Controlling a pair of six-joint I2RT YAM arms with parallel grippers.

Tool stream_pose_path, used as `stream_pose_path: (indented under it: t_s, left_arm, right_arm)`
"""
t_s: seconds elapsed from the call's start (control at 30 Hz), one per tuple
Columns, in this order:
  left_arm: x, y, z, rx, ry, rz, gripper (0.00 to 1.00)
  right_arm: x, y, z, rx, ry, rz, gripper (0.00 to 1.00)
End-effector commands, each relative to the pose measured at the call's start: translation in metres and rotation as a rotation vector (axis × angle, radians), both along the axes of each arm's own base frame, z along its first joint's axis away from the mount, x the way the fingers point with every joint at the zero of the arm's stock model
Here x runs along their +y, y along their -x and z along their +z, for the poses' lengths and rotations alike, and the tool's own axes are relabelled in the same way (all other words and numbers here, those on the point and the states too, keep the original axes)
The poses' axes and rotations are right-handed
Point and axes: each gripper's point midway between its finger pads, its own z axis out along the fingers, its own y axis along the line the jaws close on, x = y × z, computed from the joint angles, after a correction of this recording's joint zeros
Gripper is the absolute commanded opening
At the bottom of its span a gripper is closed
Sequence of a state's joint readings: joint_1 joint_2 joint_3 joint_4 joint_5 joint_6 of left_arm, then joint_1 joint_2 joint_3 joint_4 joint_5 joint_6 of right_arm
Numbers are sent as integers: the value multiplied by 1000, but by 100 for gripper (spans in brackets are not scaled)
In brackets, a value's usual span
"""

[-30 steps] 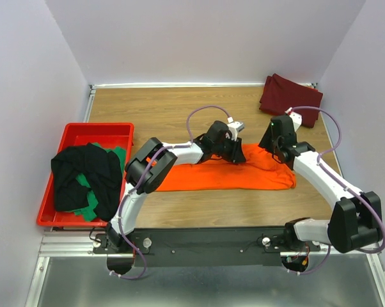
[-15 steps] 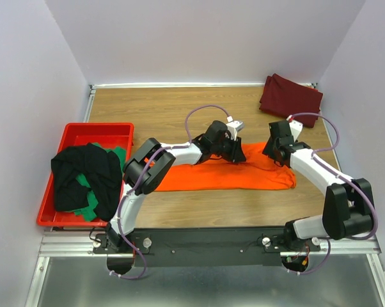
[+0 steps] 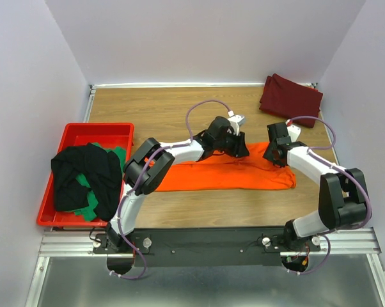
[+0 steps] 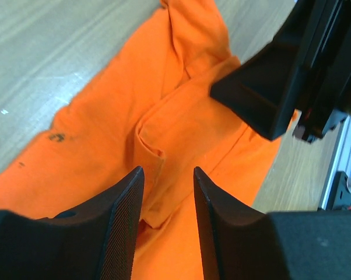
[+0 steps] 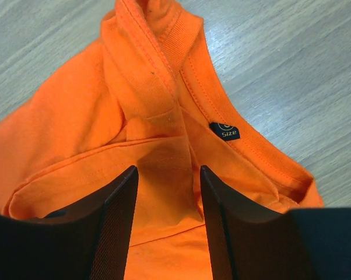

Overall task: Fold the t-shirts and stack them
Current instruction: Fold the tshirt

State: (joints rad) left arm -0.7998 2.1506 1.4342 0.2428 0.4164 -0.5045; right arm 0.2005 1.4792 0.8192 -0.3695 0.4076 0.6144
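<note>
Folding appears to be partway done: a maroon shirt (image 3: 290,97) is lying folded at two o'clock on the bench (image 3: 160,109), an orange shirt (image 3: 227,174) is stretching half-folded across the middle, and a black shirt (image 3: 84,176) and a green shirt (image 3: 119,155) are waiting in a red bin (image 3: 100,130) at nine o'clock. Both arms are reaching inward, the left gripper (image 3: 238,148) and right gripper (image 3: 274,153) hovering spread over the orange shirt's twelve o'clock edge, pinching nothing.

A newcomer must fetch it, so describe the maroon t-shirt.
Start at the wooden table and go to its far right corner. The maroon t-shirt lies there alone, folded. It is dark red, unlike the bright orange t-shirt spread out mid-table.
</note>
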Motion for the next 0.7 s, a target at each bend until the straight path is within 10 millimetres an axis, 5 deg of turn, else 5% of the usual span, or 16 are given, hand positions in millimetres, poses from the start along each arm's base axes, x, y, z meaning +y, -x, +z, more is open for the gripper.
stream_pose_path:
  t_s: [0.0,0.67]
  left_arm:
    - [-1,-15,11,-39,-25,65,48]
    - [-11,-25,-16,-51,-141,74,47]
  right_arm:
    - [-7,-3,6,-20,10,-43,52]
    - [-8,-1,10,-40,9,-43,52]
